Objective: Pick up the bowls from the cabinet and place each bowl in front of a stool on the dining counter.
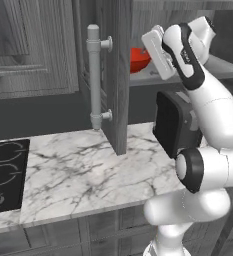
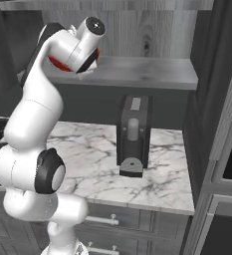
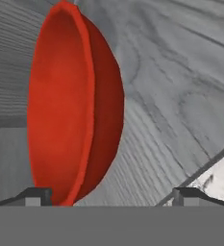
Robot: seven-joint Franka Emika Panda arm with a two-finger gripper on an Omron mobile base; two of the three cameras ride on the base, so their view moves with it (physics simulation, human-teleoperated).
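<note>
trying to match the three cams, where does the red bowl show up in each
Left base view: red bowl upper middle, on the cabinet shelf, beside the hand.
Right base view: red sliver upper left, behind the arm.
Hand view: large, left of centre, turned sideways.
Shared landmark: the grey shelf.

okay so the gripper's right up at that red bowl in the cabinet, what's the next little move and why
Probably ease forward a touch, then close. In the hand view the glossy red round bowl stands close ahead, its rim nearer one of the dark fingertips, and the open gripper isn't yet astride the rim.
</note>
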